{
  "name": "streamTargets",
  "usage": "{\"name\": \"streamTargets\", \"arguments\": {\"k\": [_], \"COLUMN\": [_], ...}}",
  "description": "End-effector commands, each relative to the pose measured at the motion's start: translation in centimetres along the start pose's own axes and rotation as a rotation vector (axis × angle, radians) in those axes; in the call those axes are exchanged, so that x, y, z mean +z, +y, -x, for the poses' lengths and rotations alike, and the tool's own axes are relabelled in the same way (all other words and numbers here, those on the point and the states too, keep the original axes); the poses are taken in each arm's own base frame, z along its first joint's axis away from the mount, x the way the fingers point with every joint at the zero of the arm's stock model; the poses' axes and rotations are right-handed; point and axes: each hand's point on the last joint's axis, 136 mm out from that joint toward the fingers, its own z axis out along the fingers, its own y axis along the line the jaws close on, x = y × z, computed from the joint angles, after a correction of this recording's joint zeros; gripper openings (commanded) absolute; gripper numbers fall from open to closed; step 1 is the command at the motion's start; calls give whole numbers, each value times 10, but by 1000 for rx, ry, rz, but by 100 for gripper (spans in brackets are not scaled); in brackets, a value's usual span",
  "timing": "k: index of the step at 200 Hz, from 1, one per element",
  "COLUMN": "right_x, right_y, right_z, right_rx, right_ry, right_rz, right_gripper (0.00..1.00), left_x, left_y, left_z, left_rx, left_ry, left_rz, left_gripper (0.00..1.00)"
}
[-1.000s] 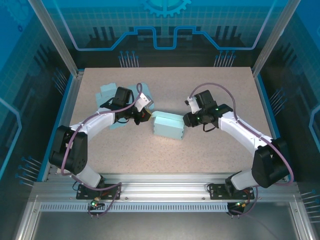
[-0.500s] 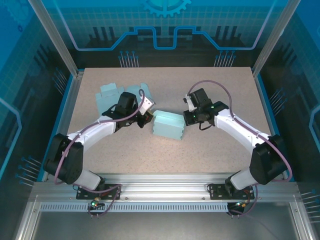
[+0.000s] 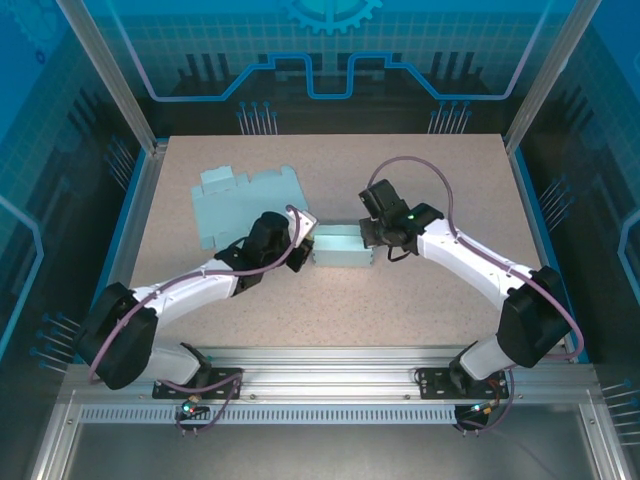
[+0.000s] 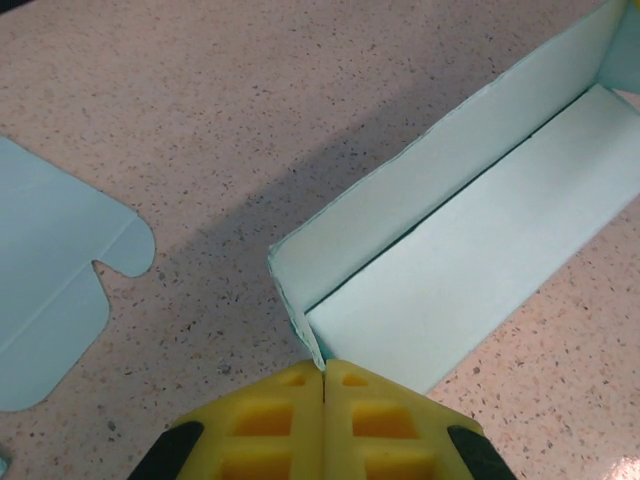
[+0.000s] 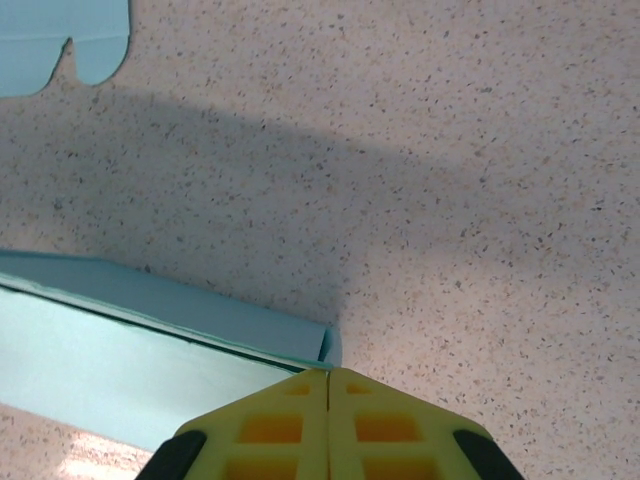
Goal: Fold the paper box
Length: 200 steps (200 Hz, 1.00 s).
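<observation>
The paper box (image 3: 338,248) lies at the middle of the table (image 3: 450,170), with the left gripper (image 3: 306,240) touching its left end wall and the right gripper (image 3: 371,238) touching its right end wall. A flat sheet (image 3: 235,200) lies behind and left of the box, apart from it.

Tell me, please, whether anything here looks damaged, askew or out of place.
Nothing stands out. The half-folded paper box sits intact, walls upright, with the left gripper and right gripper each pinching an end corner; the unfolded box blank lies smooth farther back.
</observation>
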Motion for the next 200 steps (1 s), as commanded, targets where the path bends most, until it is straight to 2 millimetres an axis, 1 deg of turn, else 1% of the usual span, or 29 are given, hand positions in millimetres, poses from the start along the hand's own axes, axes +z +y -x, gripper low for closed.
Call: {"name": "streamTargets", "arguments": {"k": [1, 54, 95, 140, 200], "right_x": [-3, 10, 21, 24, 28], "right_y": [22, 30, 29, 27, 20], "right_z": [22, 18, 10, 3, -17], "right_rx": [43, 77, 97, 108, 100], "right_ry": [-79, -99, -87, -102, -125], "right_rz": [44, 12, -14, -39, -41], "right_gripper": [8, 8, 8, 7, 6], "left_x": [-6, 3, 9, 12, 13], "left_y": [-11, -19, -22, -22, -21], "left_z": [26, 23, 22, 20, 18], "left_rx": [-20, -57, -57, -69, -73], "left_ry": [-117, -126, -110, -103, -92], "left_rz": [11, 23, 30, 33, 40], "left_gripper": [0, 0, 0, 0, 0]}}
